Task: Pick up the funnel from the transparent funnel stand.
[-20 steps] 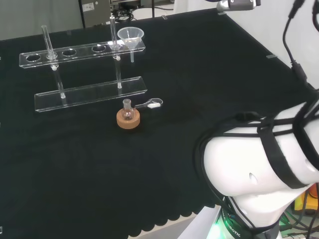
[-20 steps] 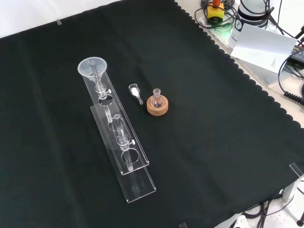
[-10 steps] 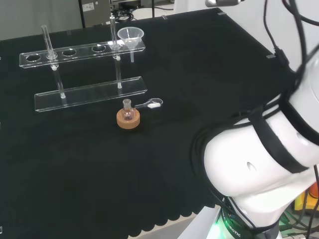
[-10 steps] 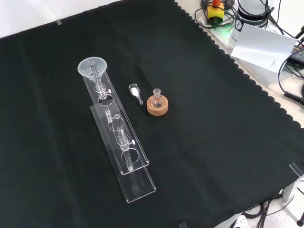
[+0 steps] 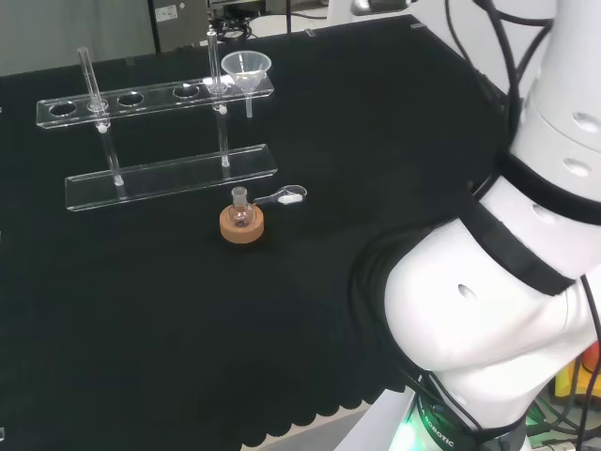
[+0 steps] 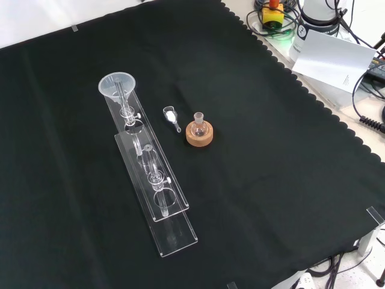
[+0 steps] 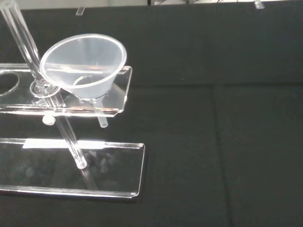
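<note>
Funnel: a clear, thin-walled cone [image 5: 246, 69] with a round open mouth and a narrow stem; it is looking smooth and slightly frosted in the wrist view [image 7: 85, 65].
Funnel position: it is sitting in the end hole of the transparent funnel stand [image 5: 155, 98], at the right end in the head view and the far end in the front view [image 6: 117, 84].
Funnel axis: its long axis is running upright, mouth facing up, stem pointing down through the top plate toward the base plate.
Stand: two flat clear plates [image 6: 155, 192], the upper one pierced with round holes, joined by thin upright rods; its edges are catching the light.
Flask: a small round clear flask [image 5: 240, 211] is resting on a cork ring [image 6: 199, 136], near the stand's base plate.
Scoop: a small clear scoop [image 6: 171, 117] holding something white is lying just beside the cork ring.
Cloth: matte black [image 6: 271, 180], with a scalloped edge.
Hand: I cannot tell how its fingers are standing.
</note>
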Tool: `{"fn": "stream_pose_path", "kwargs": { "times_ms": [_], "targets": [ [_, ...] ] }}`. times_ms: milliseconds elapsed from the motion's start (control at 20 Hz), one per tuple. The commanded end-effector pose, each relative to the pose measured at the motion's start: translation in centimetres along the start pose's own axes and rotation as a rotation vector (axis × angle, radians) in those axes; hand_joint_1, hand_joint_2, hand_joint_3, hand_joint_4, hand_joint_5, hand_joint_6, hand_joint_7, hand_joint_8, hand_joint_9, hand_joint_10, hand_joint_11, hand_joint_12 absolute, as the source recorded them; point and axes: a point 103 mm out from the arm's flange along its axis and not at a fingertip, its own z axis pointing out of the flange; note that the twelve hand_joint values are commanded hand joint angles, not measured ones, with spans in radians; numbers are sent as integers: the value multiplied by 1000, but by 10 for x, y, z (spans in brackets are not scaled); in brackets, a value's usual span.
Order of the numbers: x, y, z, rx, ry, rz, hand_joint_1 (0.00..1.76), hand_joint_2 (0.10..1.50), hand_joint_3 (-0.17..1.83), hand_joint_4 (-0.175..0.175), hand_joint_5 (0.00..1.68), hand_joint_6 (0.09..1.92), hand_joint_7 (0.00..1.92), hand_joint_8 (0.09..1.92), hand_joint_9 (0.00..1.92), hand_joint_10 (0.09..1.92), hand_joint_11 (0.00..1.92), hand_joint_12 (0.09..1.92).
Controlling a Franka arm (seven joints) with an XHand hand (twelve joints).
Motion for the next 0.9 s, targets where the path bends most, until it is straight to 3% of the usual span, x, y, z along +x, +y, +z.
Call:
{"fn": "stream_pose_path", "kwargs": {
  "times_ms": [50,350,650,900],
  "targets": [
    [37,35,11,50,-56,-33,313,1003,257,13,128,87,58,252,94,651,0,1259],
    [47,54,21,157,-135,-55,498,878,220,7,118,87,20,334,123,675,0,1257],
    [61,63,32,200,-186,-67,566,820,228,2,116,87,0,437,149,694,0,1301],
    [62,69,39,232,-204,-69,577,799,239,2,91,87,0,415,159,706,0,1348]
  ]
}}
